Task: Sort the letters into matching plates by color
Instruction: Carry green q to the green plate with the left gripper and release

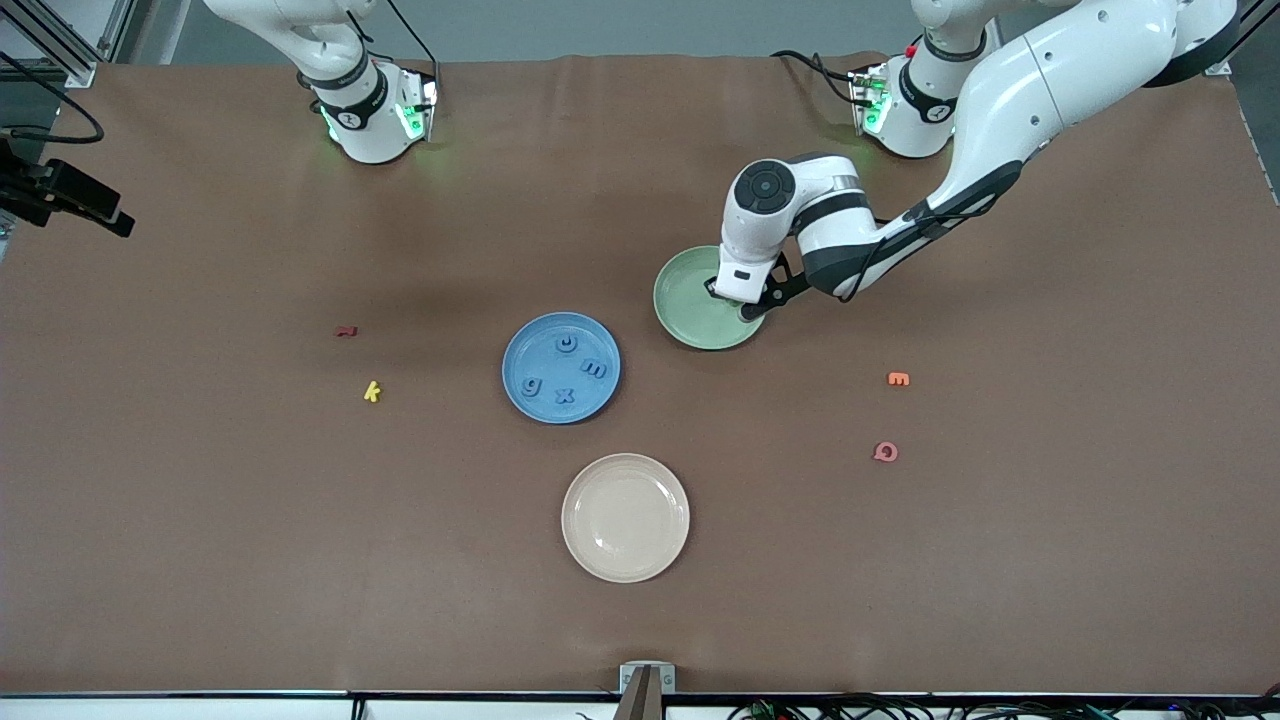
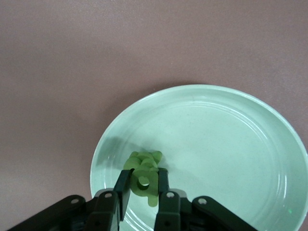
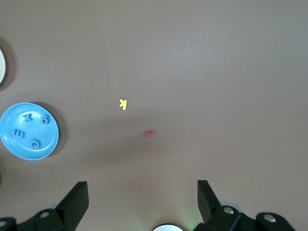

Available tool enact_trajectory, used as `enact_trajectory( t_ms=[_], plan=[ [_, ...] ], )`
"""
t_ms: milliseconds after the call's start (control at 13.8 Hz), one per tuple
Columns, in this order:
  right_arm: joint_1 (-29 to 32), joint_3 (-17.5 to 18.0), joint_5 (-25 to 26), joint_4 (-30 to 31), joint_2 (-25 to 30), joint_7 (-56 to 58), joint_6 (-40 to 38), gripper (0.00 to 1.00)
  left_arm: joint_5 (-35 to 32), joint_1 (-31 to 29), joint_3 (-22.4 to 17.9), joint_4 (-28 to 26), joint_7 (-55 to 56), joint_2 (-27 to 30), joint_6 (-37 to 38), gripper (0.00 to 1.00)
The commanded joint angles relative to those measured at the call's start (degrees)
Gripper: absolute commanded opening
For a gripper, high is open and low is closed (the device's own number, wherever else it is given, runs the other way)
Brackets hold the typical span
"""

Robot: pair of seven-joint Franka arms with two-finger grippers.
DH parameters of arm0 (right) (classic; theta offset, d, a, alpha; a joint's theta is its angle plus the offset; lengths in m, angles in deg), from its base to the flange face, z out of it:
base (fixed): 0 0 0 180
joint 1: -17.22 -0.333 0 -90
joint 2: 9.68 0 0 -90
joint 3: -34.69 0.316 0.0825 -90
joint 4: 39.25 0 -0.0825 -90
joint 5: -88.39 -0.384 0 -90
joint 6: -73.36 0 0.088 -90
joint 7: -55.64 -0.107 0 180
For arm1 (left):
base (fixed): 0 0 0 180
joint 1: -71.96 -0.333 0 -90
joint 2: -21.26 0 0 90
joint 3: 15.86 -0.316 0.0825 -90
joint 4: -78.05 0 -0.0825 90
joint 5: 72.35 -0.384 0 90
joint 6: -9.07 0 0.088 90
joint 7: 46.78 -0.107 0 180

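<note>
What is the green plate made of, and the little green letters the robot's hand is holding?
The green plate looks like glazed ceramic or hard plastic: smooth, faintly shiny, with ring marks. The green letters, pinched in the left hand over the plate, look like soft matte foam: thick, dull, with no shine.

A robotics lab. Two arms [image 1: 960, 190] are bolted to a brown-covered table [image 1: 200, 520]. Aluminium framing [image 1: 60, 40] and loose cables [image 1: 900, 708] edge it.

A brown bench [image 1: 200, 560] fills the room's view. A grey floor strip [image 1: 600, 25] runs along its top edge; an aluminium frame [image 1: 70, 40] stands at one corner.
</note>
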Motion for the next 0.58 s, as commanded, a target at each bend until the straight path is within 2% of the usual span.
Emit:
enact_trajectory(
  t_ms=[0,145,508],
  plan=[
    [0.4,0.3,1.0,1.7,1.3,1.3,0.6,1.00,-1.1,-0.4,0.3,-0.6,1.5,-0.2,-0.6,0.13],
    [0.8,0.1,1.1,1.6,1.6,3.2,0.6,1.00,-1.1,-0.4,0.3,-0.6,1.5,-0.2,-0.6,0.16],
    [0.7,0.3,1.1,1.7,1.6,3.6,0.5,1.00,-1.0,-0.4,0.1,-0.8,1.5,-0.2,-0.5,0.16]
  ],
)
